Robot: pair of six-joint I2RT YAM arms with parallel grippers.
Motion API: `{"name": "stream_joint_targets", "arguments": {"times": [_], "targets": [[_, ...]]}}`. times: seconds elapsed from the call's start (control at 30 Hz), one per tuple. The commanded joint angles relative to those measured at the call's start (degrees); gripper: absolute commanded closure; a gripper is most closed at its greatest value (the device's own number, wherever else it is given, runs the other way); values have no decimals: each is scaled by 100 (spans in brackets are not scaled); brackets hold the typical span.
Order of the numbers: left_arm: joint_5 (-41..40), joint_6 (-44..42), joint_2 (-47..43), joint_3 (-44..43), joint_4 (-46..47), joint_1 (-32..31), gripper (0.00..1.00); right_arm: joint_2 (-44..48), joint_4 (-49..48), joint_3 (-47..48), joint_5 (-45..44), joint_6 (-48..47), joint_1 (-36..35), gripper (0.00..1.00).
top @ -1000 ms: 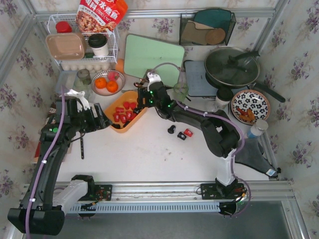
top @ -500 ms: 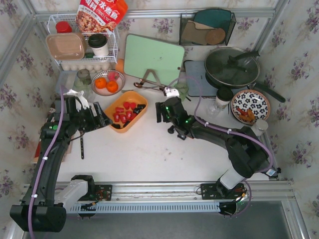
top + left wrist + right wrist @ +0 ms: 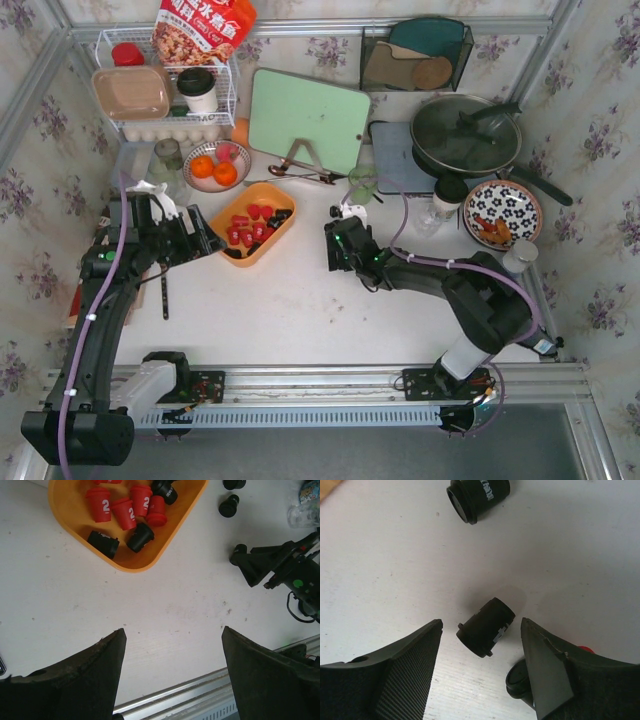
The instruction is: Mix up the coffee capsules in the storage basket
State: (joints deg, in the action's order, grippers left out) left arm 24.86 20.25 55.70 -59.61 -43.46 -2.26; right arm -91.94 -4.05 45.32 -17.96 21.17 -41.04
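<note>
Capsule [image 3: 486,627] between right jaws, apparently untouched

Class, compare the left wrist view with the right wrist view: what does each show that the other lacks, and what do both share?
Only the left wrist view shows the storage basket holding red and black coffee capsules. Only the right wrist view shows a black capsule lying on its side between the open fingers of the right gripper, a small gap on each side. Both show the white table and loose black capsules on it.
</note>
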Motion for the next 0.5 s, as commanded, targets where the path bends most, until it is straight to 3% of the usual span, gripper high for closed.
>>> {"name": "stream_joint_targets", "arguments": {"times": [0.0,0.47], "targets": [[71,30,-5,19,144,15,20,-233,-82,94,-60,148,-6,30],[116,33,-24,20,147,24,20,-441,24,170,-31,170,-1,54]]}}
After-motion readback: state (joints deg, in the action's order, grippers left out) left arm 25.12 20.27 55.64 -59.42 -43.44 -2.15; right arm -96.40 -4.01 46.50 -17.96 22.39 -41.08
